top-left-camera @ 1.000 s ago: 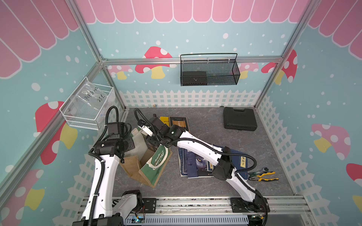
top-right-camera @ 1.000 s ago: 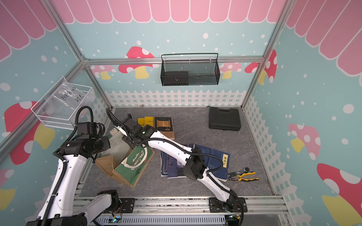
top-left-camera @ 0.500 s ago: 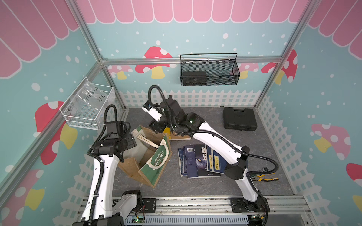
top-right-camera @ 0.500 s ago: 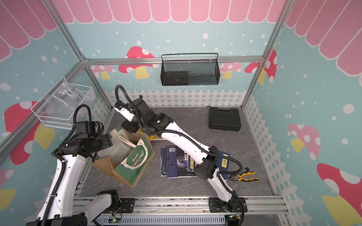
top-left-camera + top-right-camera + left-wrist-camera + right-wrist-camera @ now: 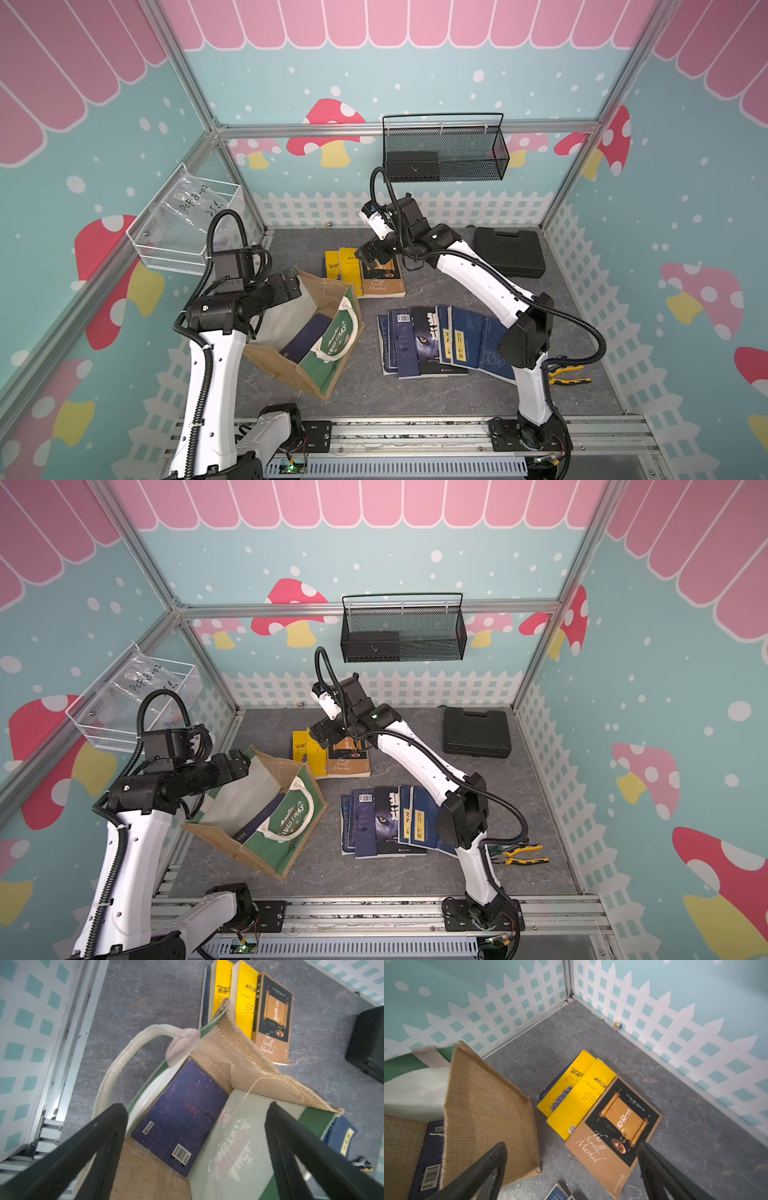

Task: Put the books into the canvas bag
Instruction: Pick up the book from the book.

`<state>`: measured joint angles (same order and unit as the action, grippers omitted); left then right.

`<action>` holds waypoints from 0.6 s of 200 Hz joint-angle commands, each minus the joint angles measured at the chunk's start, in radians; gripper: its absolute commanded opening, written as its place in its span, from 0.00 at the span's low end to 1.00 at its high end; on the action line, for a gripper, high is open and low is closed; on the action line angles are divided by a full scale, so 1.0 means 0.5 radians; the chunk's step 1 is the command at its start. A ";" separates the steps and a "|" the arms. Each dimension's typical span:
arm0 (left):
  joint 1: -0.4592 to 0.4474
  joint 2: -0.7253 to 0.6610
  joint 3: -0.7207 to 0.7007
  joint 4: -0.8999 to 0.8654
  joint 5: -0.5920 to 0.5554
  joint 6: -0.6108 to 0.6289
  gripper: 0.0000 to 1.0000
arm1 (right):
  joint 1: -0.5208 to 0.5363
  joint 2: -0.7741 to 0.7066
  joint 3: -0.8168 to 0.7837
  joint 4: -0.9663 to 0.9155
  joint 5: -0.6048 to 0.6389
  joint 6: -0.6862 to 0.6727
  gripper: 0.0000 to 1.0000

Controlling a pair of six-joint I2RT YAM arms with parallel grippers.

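The canvas bag [image 5: 322,291] is boxy, made of coarse tan jute, with a green printed front panel, a pale lining and a cream woven handle [image 5: 116,1072]. One matte navy paperback [image 5: 182,1113] lies slanted inside it, barcodes up. Just beyond the bag, two glossy yellow books [image 5: 577,1101] and a brown book [image 5: 610,1132] overlap flat on the grey floor [image 5: 571,1032]. A fan of navy books [image 5: 432,340] lies near the bag's green panel.

The left gripper [image 5: 196,1105] hangs over the bag's mouth, jaws spread wide and clamping nothing. The right gripper [image 5: 571,1144], also spread and empty, hovers above the brown book with its arm stretched out. A second ago it was low at the bag's mouth; it has since lifted away.
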<state>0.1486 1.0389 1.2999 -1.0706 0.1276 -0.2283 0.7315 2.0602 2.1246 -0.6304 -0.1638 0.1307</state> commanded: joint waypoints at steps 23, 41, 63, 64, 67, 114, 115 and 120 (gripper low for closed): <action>-0.011 0.034 0.139 0.080 0.548 0.027 0.99 | -0.228 0.019 -0.483 0.327 -0.171 0.150 0.99; -0.116 0.079 0.170 0.115 0.679 0.021 0.99 | -0.320 0.061 -0.659 0.484 -0.257 0.180 1.00; -0.328 0.178 0.230 0.129 0.624 0.005 0.99 | -0.416 0.154 -0.761 0.612 -0.378 0.202 1.00; -0.336 0.182 0.231 0.129 0.619 0.004 0.99 | -0.418 0.160 -0.763 0.617 -0.383 0.202 1.00; -0.360 0.196 0.243 0.129 0.601 0.000 0.99 | -0.428 0.171 -0.768 0.627 -0.398 0.201 1.00; -0.577 0.296 0.293 0.199 0.516 -0.057 0.99 | -0.546 0.404 -0.763 0.736 -0.578 0.231 0.99; -0.581 0.298 0.291 0.201 0.517 -0.059 0.99 | -0.549 0.411 -0.762 0.737 -0.584 0.232 0.99; -0.601 0.313 0.293 0.212 0.520 -0.066 0.99 | -0.559 0.437 -0.758 0.751 -0.615 0.237 0.99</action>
<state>-0.1135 1.1805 1.4097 -1.0012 0.3908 -0.2398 0.4709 2.2250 1.7363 -0.3149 -0.3801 0.2306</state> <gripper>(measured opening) 0.990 0.994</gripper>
